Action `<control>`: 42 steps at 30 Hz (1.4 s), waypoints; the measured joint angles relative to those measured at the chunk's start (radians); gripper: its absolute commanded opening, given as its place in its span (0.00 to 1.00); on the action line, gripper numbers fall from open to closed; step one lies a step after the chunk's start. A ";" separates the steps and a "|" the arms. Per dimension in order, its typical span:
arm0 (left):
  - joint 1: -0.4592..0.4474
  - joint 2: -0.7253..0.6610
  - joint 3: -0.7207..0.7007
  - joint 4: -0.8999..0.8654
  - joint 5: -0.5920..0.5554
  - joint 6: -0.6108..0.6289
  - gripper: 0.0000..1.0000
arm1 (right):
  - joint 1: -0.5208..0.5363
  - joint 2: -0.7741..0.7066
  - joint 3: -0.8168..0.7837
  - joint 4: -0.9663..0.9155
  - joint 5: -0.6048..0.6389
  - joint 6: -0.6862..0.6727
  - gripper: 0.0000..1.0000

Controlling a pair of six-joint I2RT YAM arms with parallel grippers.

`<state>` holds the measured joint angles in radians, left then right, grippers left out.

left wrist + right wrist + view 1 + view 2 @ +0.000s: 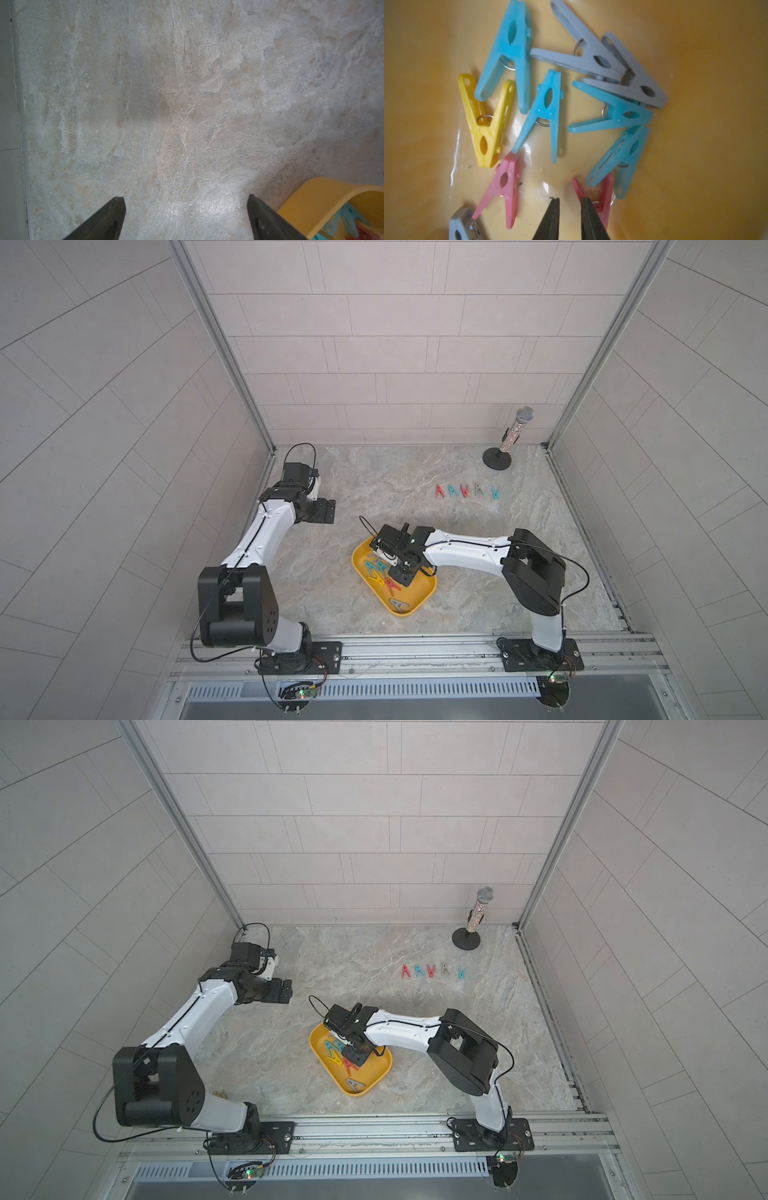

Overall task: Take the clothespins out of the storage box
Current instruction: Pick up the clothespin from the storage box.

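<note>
The yellow storage box (428, 589) lies on the table in front of the right arm, and several clothespins lie inside it. In the right wrist view I see teal ones (546, 112), grey ones (602, 60), a yellow one (485, 128) and two pink ones (506, 187). My right gripper (570, 200) hangs low over the box floor, its jaws a narrow gap apart with only bare floor between them. One fingertip overlaps a pink clothespin (607, 191). My left gripper (328, 512) stands wide open and empty at the far left, away from the box.
A row of several clothespins (465, 491) lies on the table beyond the box, towards the right. A glittery microphone on a black round stand (505, 439) is at the back right corner. Metal frame rails edge the marbled table.
</note>
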<state>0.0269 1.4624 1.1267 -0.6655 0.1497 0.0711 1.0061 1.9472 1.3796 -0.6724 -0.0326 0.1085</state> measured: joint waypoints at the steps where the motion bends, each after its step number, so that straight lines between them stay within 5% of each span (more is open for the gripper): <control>1: 0.000 0.000 0.000 0.000 0.000 0.000 1.00 | 0.000 0.003 0.003 -0.003 0.004 -0.001 0.22; 12: 0.000 0.000 0.000 0.000 0.000 0.000 1.00 | -0.002 0.042 0.011 -0.011 0.035 -0.019 0.21; 28: 0.000 0.000 0.000 0.000 0.000 0.000 1.00 | -0.004 0.029 0.002 -0.010 0.006 -0.018 0.01; 42: 0.000 0.000 0.000 0.000 0.000 0.000 1.00 | -0.003 -0.155 -0.021 0.012 -0.065 -0.002 0.00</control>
<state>0.0269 1.4624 1.1267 -0.6655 0.1497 0.0711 1.0027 1.7920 1.3582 -0.6605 -0.0978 0.1066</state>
